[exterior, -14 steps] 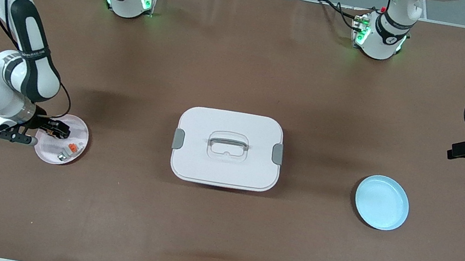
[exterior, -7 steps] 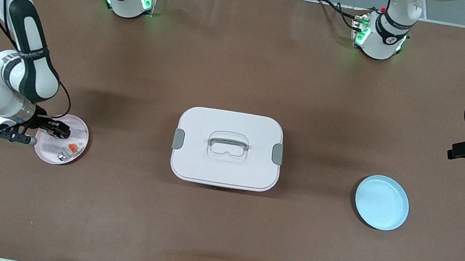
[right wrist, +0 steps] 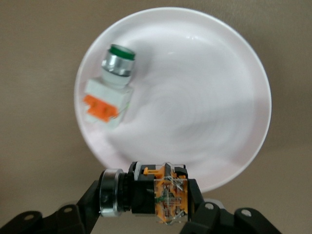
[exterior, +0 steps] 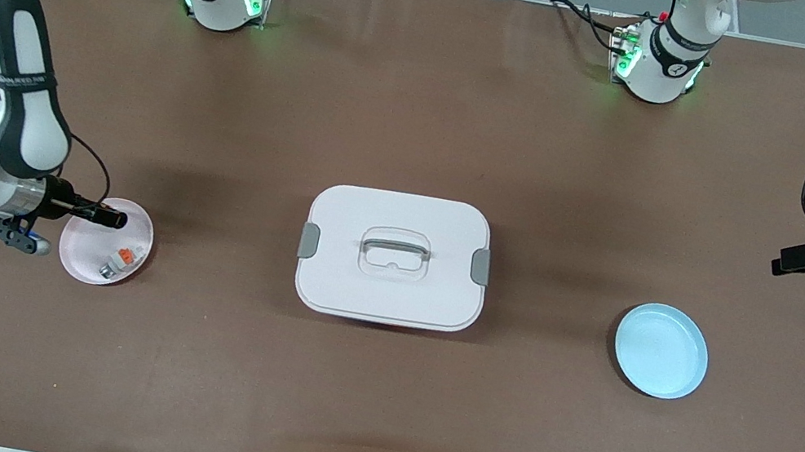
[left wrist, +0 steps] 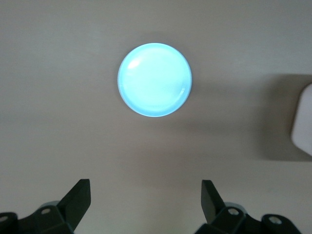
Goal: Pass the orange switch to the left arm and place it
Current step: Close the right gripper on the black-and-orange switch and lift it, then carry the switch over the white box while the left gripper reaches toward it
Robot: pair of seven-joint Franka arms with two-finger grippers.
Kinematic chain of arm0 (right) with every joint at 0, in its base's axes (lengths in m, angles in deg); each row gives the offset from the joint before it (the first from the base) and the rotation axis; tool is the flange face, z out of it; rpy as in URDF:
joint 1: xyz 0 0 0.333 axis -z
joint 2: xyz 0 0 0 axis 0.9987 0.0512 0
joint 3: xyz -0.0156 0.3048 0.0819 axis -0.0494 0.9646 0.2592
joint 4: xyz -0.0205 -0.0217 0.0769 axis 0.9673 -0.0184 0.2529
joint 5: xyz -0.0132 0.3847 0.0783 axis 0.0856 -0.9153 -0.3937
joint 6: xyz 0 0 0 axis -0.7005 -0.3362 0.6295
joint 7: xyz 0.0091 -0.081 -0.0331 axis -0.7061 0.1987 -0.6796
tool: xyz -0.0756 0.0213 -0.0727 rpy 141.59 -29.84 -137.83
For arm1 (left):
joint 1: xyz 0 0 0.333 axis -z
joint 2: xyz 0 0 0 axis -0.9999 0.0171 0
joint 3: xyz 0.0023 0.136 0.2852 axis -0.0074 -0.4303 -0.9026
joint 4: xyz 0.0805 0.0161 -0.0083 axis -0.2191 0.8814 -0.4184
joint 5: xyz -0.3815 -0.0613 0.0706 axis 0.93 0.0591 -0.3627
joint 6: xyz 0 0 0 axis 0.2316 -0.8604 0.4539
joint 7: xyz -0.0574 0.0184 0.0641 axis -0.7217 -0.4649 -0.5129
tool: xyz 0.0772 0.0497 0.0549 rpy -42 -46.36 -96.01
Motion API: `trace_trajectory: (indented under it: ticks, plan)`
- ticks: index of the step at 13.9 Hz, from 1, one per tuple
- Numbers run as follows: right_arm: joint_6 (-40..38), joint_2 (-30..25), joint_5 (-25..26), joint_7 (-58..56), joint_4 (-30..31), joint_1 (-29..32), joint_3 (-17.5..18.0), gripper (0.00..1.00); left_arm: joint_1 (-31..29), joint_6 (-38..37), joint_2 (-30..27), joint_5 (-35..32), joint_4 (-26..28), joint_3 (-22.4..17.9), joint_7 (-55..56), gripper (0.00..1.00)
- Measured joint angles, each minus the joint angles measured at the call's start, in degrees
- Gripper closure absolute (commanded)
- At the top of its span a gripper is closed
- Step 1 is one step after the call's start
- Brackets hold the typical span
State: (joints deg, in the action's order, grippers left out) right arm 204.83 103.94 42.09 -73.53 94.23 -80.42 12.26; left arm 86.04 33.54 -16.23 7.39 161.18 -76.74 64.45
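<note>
My right gripper (exterior: 109, 217) is shut on the orange switch (right wrist: 152, 195), a black body with a metal ring and an orange end. It holds the switch just above the pink plate (exterior: 81, 245), over the plate's rim (right wrist: 204, 73) in the right wrist view. The white box (exterior: 394, 258) with grey latches sits mid-table. My left gripper (exterior: 787, 262) is open and empty in the air at the left arm's end of the table, with bare table between its fingers (left wrist: 80, 195).
A white-and-grey part with an orange tab and green button (exterior: 120, 259) lies on the pink plate; it also shows in the right wrist view (right wrist: 109, 92). An empty light blue plate (exterior: 660, 350) lies toward the left arm's end, below the left gripper (left wrist: 155, 80). A box corner (left wrist: 303, 122) shows there.
My right arm has risen and swung toward its own end of the table, lifting the switch off the pink plate. The left arm has not moved.
</note>
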Motion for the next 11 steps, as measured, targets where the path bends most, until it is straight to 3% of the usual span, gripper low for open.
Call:
trace_trajectory:
  ticks: [5, 8, 11]
  plan:
    - [-14.97, -3.68, -0.1, 20.97, -8.27, -5.59, 0.33, 1.0, 0.1, -0.21, -3.25, 8.73, 1.47, 0.16, 0.0, 0.0]
    - [-18.2, -3.91, -1.62, 34.8, -12.28, -9.66, 0.58, 1.0, 0.31, -0.38, -7.59, 15.29, 4.99, 0.64, 0.0, 0.0]
    - [-18.46, -3.9, -6.56, 46.23, -14.27, -12.72, 0.69, 1.0, 0.45, 0.6, -11.65, 20.55, 9.82, 3.06, 0.04, 0.0]
